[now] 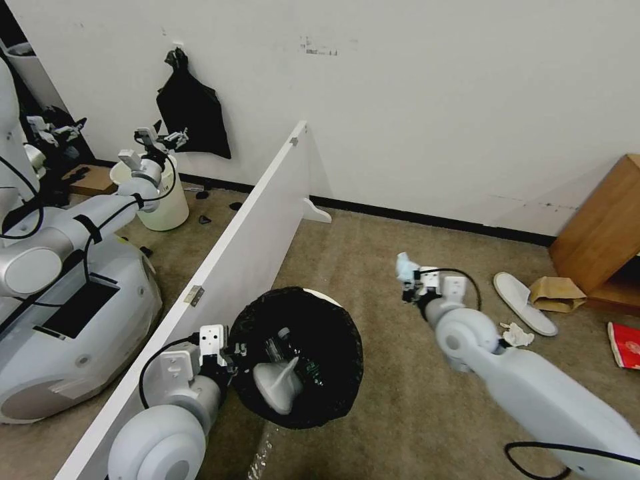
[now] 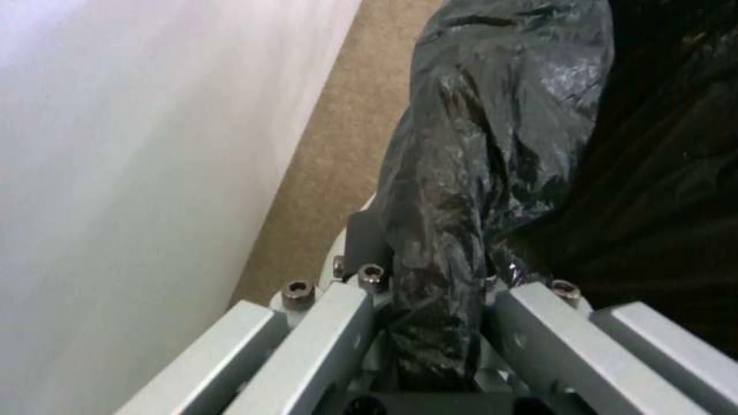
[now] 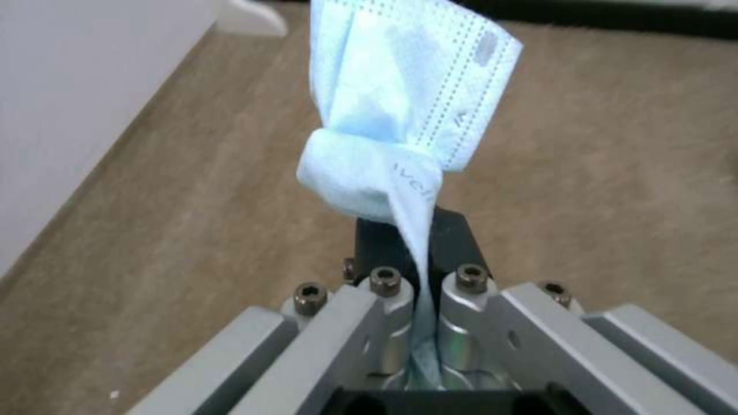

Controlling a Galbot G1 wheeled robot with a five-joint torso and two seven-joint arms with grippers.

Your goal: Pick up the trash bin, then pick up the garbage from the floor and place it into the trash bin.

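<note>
At the far left of the head view a white panel [image 1: 233, 267] is seen standing across the carpet, with another robot and a pale bucket [image 1: 163, 200] behind it. Just beside the panel the trash bin [image 1: 300, 357] is held off the floor [image 1: 400, 413], tipped so that its mouth faces the camera; a clear bottle [image 1: 283, 350] and a grey object can be made out inside. The bin's rim, wrapped in the crinkled black bag [image 2: 469, 173], is pinched by the left claw [image 1: 233, 360] — in the left wrist view the bag-covered rim is seen clamped between the two fingers [image 2: 338, 323], with carpet and the white panel beyond. To the right, well apart from the bin, the right claw [image 1: 408, 287] is raised above the carpet and is closed narrowly on a light-blue face mask [image 3: 392, 115], whose knotted body stands up from the fingertips [image 3: 384, 282] while a thin strip is gripped between them. Farther right, on the floor, a crumpled white tissue [image 1: 517, 335] lies just beside the right arm, a white slipper [image 1: 523, 303] lies beyond it, and a brown paper bag [image 1: 557, 293] rests against the slipper's far side — near a wooden cabinet [image 1: 603, 227]. A red object [image 1: 625, 343] is cut off by the right edge.
</note>
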